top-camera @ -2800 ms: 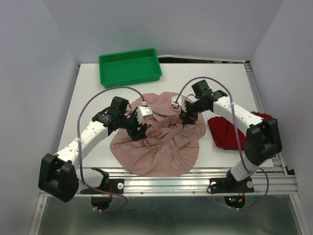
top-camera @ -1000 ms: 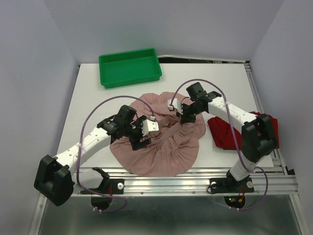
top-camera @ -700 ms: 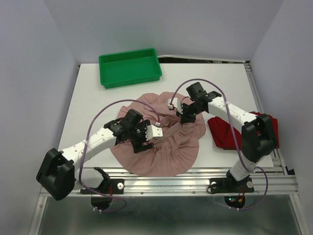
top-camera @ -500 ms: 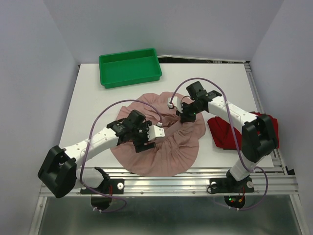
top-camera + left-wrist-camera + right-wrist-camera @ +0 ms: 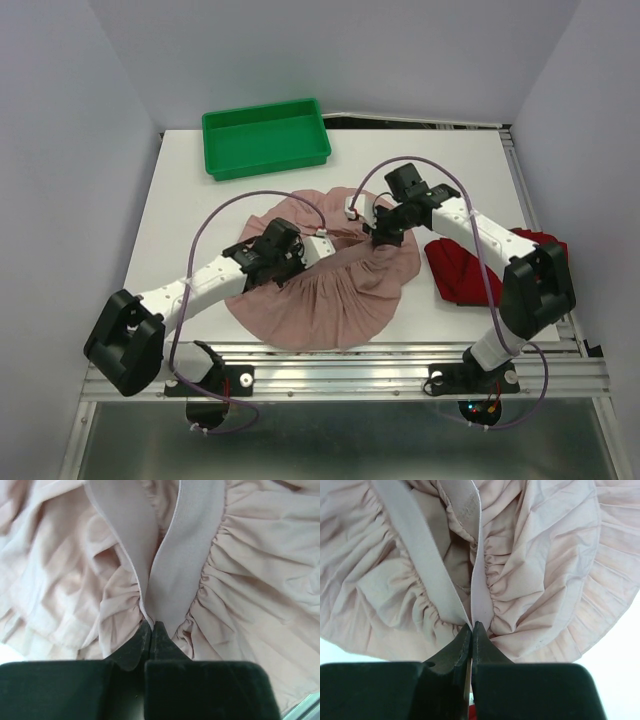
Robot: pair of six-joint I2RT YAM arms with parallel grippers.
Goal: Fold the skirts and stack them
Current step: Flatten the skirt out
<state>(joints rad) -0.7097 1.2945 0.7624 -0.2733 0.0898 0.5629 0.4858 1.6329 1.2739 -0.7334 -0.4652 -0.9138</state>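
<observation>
Pink skirt (image 5: pixel 330 300), finely gathered, flat waistband (image 5: pixel 195 545)

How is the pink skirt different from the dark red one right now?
The pink skirt lies spread across the middle of the table; the dark red skirt sits bunched near the right edge. The pink skirt is gathered in ruffles and covers more table; the dark red skirt looks plain. The left end effector and right end effector pinch the pink skirt's waistband; neither holds the dark red skirt. Both are soft cloth, not yet stacked.
</observation>
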